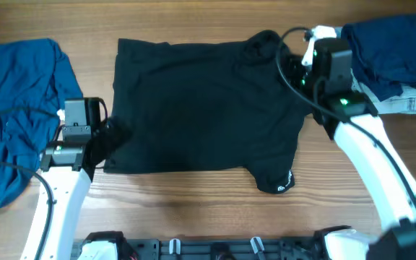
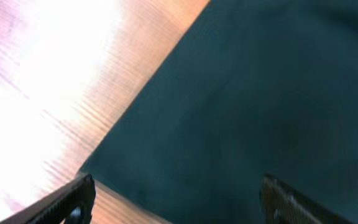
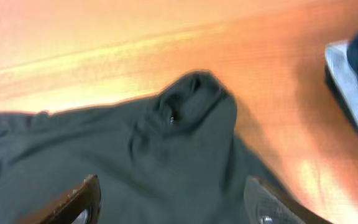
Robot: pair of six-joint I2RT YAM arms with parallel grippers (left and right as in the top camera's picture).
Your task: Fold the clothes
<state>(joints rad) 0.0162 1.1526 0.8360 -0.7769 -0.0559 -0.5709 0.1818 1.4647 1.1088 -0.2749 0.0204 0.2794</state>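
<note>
The large black shirt lies spread flat in the middle of the wooden table, with a small white logo on a sleeve at its front right. My left gripper is open over the shirt's front left corner; that corner fills the left wrist view between the open fingers. My right gripper is open over the shirt's back right edge; a bunched fold of the shirt shows in the right wrist view above the open fingers. A bright-blue garment lies crumpled at the far left.
A dark blue garment lies piled at the back right on a pale cloth, which also shows in the right wrist view. Bare table runs along the front. A black rail edges the near side.
</note>
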